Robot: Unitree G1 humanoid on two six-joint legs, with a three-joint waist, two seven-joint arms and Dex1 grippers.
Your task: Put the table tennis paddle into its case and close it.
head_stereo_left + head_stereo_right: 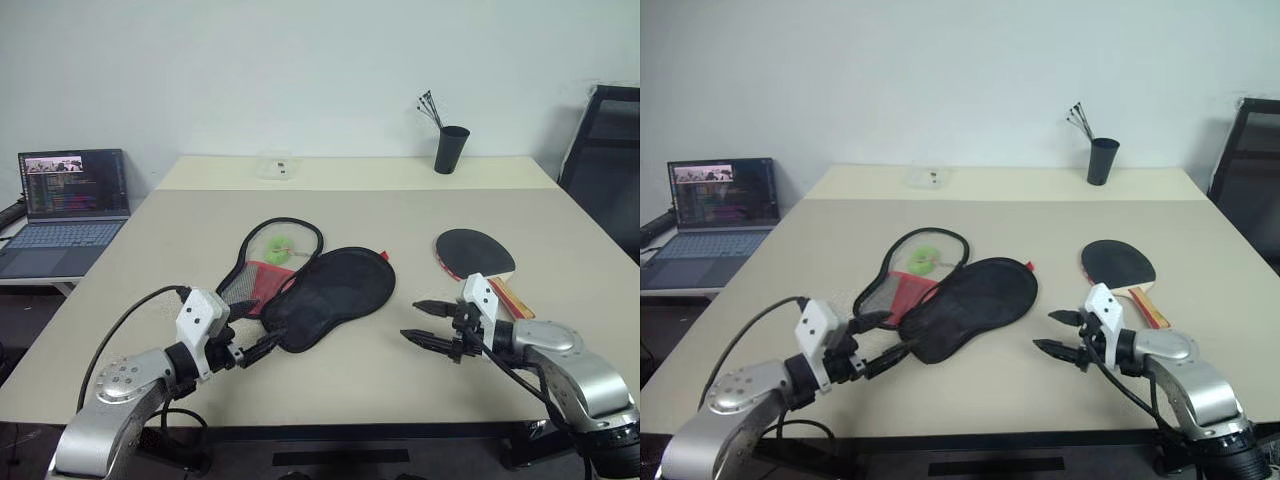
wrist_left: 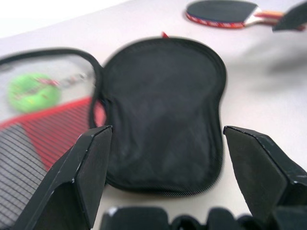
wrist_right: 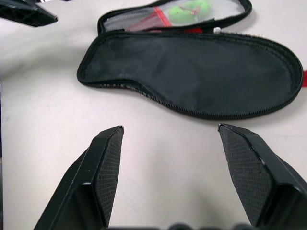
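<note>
Broad beige table point(image 1: 350, 215) spread beneath both arms, with a black chair point(image 1: 605, 150) off its far right corner and an open laptop point(image 1: 62, 205) on a lower surface to the left. Near the table's middle, the case point(image 1: 335, 295) unzipped and laid open flat: one half a plain black fabric panel, the other half point(image 1: 272, 262) beside it to the left, showing mesh, a red panel and a green round tag point(image 1: 278, 250). Well apart to the right of the case, the table tennis paddle point(image 1: 475, 253) flat on the table, black blade toward the far side, light-wood handle with red sides pointing toward the near right, bare table between it and the case. At the far edge, a black cup point(image 1: 451, 149) with thin sticks standing in it, and a small clear box point(image 1: 275, 165) further left. Left gripper point(image 1: 258, 345) low at the near end of the open case, fingers point(image 2: 86, 172) spread wide and released, grasping nothing. Right gripper point(image 1: 425, 323) just short of the paddle's handle, aimed toward the case, fingers point(image 3: 103, 172) likewise parted and empty. Nothing lying across the open case.
</note>
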